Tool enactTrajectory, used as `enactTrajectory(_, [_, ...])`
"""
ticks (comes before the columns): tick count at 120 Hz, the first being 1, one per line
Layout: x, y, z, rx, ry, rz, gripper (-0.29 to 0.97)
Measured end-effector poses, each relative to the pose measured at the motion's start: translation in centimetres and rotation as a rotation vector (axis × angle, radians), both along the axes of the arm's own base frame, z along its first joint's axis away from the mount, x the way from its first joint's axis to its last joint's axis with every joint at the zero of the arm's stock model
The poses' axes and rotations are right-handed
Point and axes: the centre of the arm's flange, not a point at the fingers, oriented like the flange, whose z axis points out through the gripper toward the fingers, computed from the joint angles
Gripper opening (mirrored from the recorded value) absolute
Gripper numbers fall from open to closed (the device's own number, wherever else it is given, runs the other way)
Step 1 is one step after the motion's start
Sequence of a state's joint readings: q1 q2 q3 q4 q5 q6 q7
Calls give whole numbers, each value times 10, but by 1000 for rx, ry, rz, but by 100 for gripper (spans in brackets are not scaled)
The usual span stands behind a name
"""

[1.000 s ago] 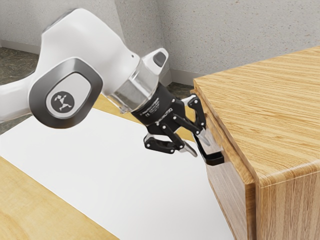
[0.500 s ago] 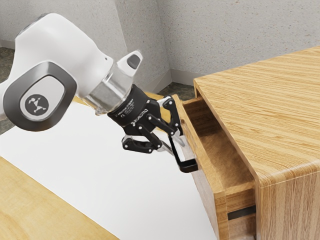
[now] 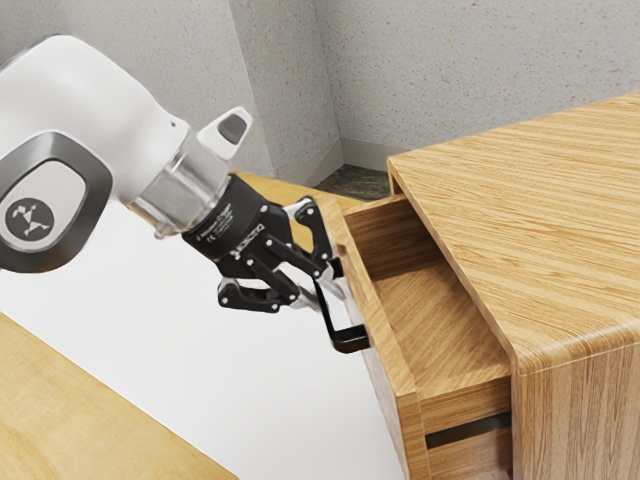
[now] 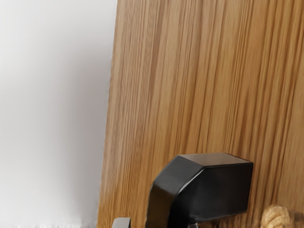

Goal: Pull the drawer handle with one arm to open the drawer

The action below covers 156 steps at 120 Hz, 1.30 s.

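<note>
Room: grey wall, wooden table (image 3: 150,330).
Drawer (image 3: 430,330): open a good way.
Gripper (image 3: 318,285): jaws pinching the black handle (image 3: 341,332).
Left: maybe a little more pulling.

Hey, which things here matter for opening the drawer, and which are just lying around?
For the job: gripper, handle, drawer, cabinet.
Just there: white sheet, table, wall.
</note>
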<state>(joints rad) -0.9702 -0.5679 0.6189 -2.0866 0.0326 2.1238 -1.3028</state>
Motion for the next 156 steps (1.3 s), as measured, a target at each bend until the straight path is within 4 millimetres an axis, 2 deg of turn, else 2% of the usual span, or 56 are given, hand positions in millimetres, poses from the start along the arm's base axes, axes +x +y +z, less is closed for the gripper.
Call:
enactTrajectory(45, [-22, 2, 0, -9, -8, -17, 2])
enactTrajectory(92, [-48, 18, -4, -17, -17, 1, 1])
enactTrajectory(126, [-62, 18, -2, -12, -30, 0, 1])
enactTrajectory(156, [-79, 32, -6, -26, -38, 14, 1])
